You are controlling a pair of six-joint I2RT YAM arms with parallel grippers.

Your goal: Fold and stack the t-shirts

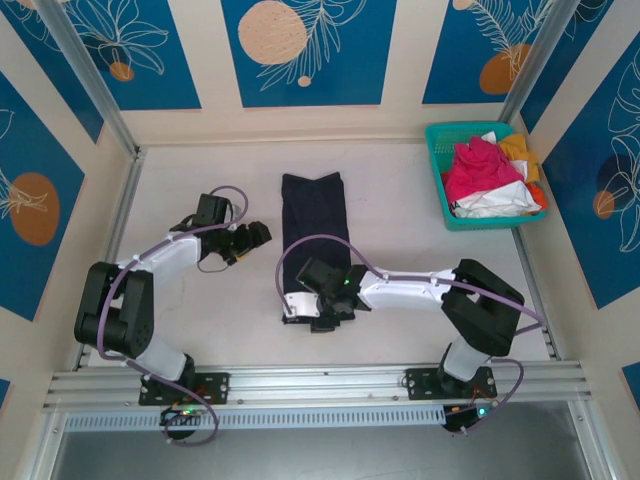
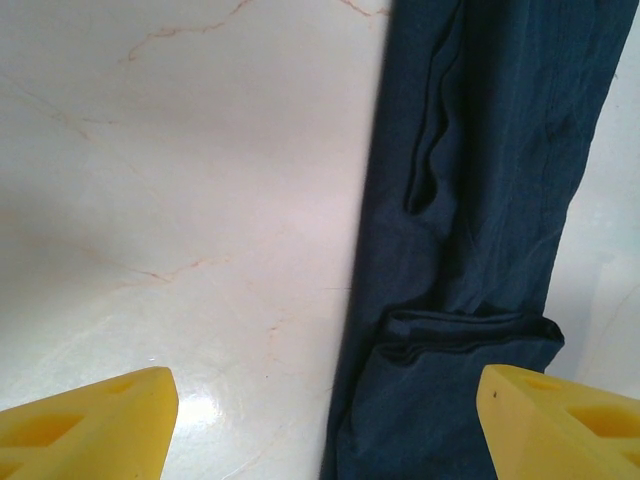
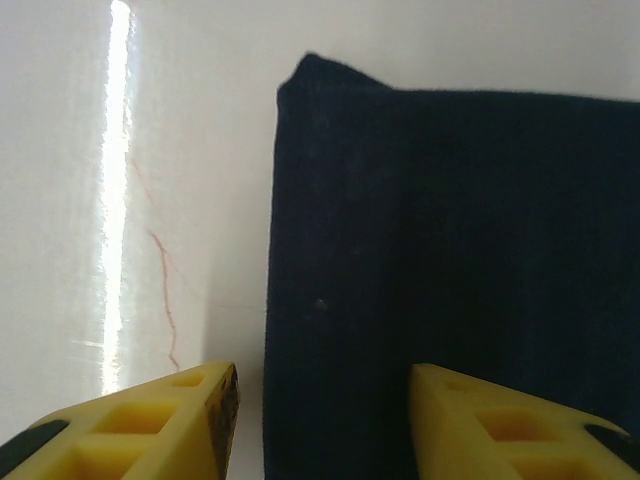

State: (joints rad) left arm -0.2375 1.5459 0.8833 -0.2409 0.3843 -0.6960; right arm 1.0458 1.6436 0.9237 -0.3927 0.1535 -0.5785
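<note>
Worktop (image 1: pixel 190 180) lies bare under the left jaws, which stand wide open, their yellow fingertips (image 2: pixel 90 425) well apart, just left of the dark navy t-shirt (image 1: pixel 312 210). It lies mid-worktop, folded into a long narrow strip. The right jaws are open at its near end, one fingertip (image 3: pixel 150 425) over bare worktop, the other over cloth, the strip's edge between them. At far right a teal mesh basket (image 1: pixel 436 170) holds a pink t-shirt (image 1: pixel 480 170), a white t-shirt (image 1: pixel 490 203) and an orange t-shirt (image 1: pixel 518 150)
</note>
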